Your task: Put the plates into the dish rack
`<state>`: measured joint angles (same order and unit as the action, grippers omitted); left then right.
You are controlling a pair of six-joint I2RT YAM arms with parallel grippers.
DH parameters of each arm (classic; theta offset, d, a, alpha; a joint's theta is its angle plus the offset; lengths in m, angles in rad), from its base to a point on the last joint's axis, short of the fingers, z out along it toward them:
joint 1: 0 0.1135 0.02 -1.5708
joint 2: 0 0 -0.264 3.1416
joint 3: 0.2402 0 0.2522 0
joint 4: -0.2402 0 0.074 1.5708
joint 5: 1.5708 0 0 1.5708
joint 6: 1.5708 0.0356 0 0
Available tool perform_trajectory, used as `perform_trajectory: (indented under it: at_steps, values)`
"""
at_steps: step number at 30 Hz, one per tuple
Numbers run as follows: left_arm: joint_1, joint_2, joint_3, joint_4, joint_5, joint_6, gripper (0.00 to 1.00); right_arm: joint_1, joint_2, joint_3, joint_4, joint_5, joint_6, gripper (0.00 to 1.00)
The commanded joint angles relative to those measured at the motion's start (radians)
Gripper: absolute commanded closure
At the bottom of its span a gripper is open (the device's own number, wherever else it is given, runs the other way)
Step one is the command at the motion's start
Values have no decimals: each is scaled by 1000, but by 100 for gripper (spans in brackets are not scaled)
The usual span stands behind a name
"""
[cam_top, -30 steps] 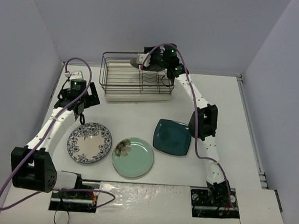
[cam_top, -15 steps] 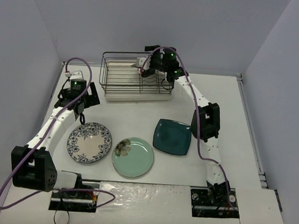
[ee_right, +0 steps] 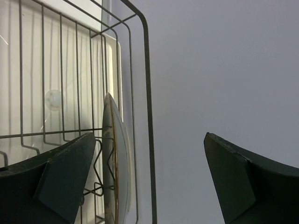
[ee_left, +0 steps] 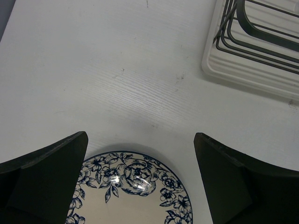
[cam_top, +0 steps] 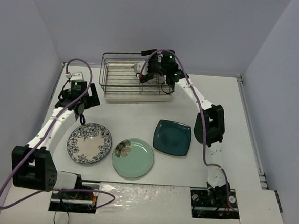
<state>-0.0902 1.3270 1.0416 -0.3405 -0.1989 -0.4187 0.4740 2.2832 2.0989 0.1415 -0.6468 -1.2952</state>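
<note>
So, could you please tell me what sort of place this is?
Likely a robot lab cell, not a kitchen: plain grey partition walls, white table, two robot arms bolted at its near edge.

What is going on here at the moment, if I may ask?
Two robot arms are loading plates into a dish rack. The first plate stands on edge in the rack, and the right claw is open close to it, not gripping it. Three more lie flat on the table: a blue-flowered plate, a green plate and a square teal plate. The left claw hovers open above the table behind the blue-flowered plate.
</note>
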Motion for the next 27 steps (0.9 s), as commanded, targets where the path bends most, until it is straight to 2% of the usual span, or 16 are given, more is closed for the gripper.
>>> perform_trajectory:
  at_steps: [1, 8, 10, 13, 16, 18, 20, 23, 25, 26, 27]
  values:
    - [6, -23, 47, 12, -3, 21, 3, 17, -169, -86, 43, -69, -39, 0]
    - [6, -60, 38, 10, -11, 22, 3, 78, -350, -268, -61, -96, -159, 0]
    - [6, -73, 38, 3, -10, 23, 3, 90, -422, -347, -48, -150, -133, 0]
    - [5, -105, 33, -7, -11, 21, 3, 94, -509, -416, 51, -215, 11, 0]
    - [6, -147, 20, -12, -11, 17, 3, 100, -588, -458, 127, -197, 301, 0]
    - [6, -177, 7, -14, -9, 14, 3, 123, -630, -470, 176, -73, 492, 0]
    - [6, -203, -6, -11, -5, 7, 3, 149, -656, -442, 178, 112, 793, 0]
    - [6, -230, -18, -7, 14, 1, 3, 149, -701, -447, 155, 499, 1174, 0]
    - [3, -241, -24, 0, 31, 3, 3, 117, -744, -478, 108, 763, 1368, 0]
    - [4, -249, -34, 5, 46, 4, 3, 78, -766, -512, 47, 805, 1532, 0]
    - [3, -252, -42, 10, 51, -1, 3, 46, -789, -562, 29, 770, 1598, 0]
